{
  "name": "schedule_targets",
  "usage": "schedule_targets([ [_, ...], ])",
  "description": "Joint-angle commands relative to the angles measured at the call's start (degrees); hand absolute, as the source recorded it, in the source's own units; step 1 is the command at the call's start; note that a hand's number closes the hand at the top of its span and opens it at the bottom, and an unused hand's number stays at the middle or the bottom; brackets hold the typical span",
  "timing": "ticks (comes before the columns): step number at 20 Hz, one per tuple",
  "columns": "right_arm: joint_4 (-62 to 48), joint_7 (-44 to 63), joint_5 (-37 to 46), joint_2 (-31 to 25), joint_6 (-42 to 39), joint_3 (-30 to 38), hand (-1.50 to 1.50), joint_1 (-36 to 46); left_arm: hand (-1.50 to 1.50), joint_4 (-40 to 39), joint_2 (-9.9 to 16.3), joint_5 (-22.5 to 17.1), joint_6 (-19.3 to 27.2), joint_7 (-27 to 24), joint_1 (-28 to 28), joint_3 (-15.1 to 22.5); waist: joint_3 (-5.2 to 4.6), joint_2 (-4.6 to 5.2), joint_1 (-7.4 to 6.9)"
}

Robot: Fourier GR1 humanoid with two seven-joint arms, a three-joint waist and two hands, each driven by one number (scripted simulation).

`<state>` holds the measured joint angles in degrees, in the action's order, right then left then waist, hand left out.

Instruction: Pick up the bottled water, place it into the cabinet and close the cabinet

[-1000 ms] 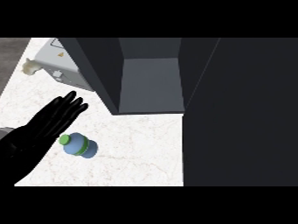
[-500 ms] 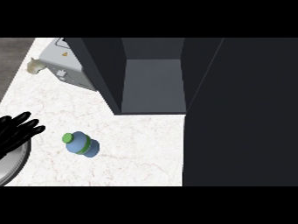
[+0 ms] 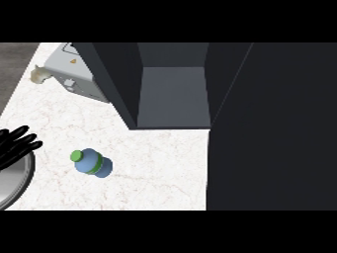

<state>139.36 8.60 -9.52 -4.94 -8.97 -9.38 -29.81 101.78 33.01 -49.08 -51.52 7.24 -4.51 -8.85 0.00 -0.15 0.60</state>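
The bottled water (image 3: 91, 163) is a small blue bottle with a green cap, standing upright on the white marble counter (image 3: 156, 168). My left hand (image 3: 7, 147) shows at the left edge, open with straight fingers, about a hand's width left of the bottle and not touching it. The dark cabinet (image 3: 174, 94) stands open behind the bottle, its grey inside bare. Its big dark door (image 3: 280, 128) fills the right side of the view. My right hand does not show.
A light grey boxy appliance (image 3: 74, 74) sits at the back left, against the cabinet's left wall, with a small beige object (image 3: 39, 74) beside it. A grey rounded shape with a dark rim (image 3: 12, 190) lies under my left hand at the lower left.
My left hand has pulled back from above the bottle towards the lower left edge, uncovering the grey rounded shape. The bottle and cabinet have not moved.
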Motion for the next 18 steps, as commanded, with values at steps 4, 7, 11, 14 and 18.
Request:
schedule_targets([
  [4, 6.7, -1.7, -3.2, -0.7, -2.6, 0.7, -1.50, -7.7, -1.50, -8.2, -6.7, 10.9, -3.9, -4.1, 2.0, -4.0, -0.03, 0.04, 0.26],
  [7, 9.3, -2.0, -2.9, -0.8, -2.3, 0.6, -1.50, -9.5, -1.50, -10.0, -10.0, 17.7, -2.2, -5.6, 4.5, -4.2, -0.05, 0.05, 0.53],
  [11, 9.7, -4.2, -0.3, -0.6, -3.7, -1.9, -1.50, -13.3, -1.50, -13.9, -14.7, 27.5, -2.4, -8.8, 7.3, -1.5, -0.07, 0.06, 0.70],
  [14, 8.5, -9.3, 0.3, -0.6, -5.6, -2.5, -1.50, -16.1, -1.50, -20.5, -16.2, 34.6, -3.5, -14.6, 9.0, -2.6, -0.09, 0.04, 1.12],
  [18, 12.5, -8.4, -0.7, -1.5, -5.8, -2.4, -1.50, -19.8, -1.50, -29.2, -15.5, 39.6, -3.0, -19.7, 13.6, -2.7, -0.10, 0.10, 1.35],
])
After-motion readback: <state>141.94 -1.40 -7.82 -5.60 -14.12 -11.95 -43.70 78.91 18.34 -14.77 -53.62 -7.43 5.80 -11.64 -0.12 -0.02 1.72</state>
